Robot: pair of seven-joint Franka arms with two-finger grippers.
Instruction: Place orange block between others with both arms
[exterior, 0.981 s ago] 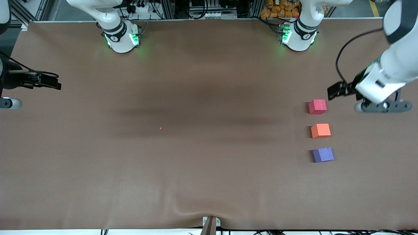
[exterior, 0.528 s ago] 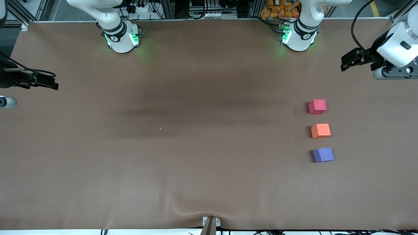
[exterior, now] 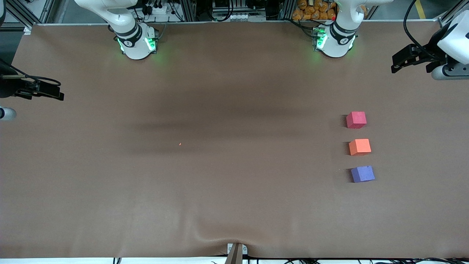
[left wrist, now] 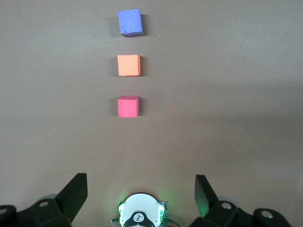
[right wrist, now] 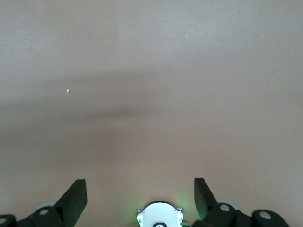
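Three foam cubes stand in a line toward the left arm's end of the table. The orange block (exterior: 359, 147) (left wrist: 129, 65) sits between the others: the red-pink cube (exterior: 356, 120) (left wrist: 128, 106) farther from the front camera, the purple cube (exterior: 362, 173) (left wrist: 130, 22) nearer to it. Small gaps separate them. My left gripper (exterior: 450, 71) (left wrist: 141, 182) hangs open and empty over the table's end, well clear of the cubes. The right gripper (exterior: 7, 113) (right wrist: 140, 185) hangs open and empty over the right arm's end of the table.
Brown mat (exterior: 234, 190) covers the table. The left arm's green-lit base (exterior: 335, 40) (left wrist: 141, 215) and the right arm's base (exterior: 137, 42) (right wrist: 159, 215) stand along the edge farthest from the front camera. A tiny orange speck (exterior: 180, 143) (right wrist: 68, 90) lies mid-table.
My left gripper has pulled back from beside the red-pink cube toward the table's end and its base's edge. The right gripper has drifted slightly outward. The cubes have not moved.
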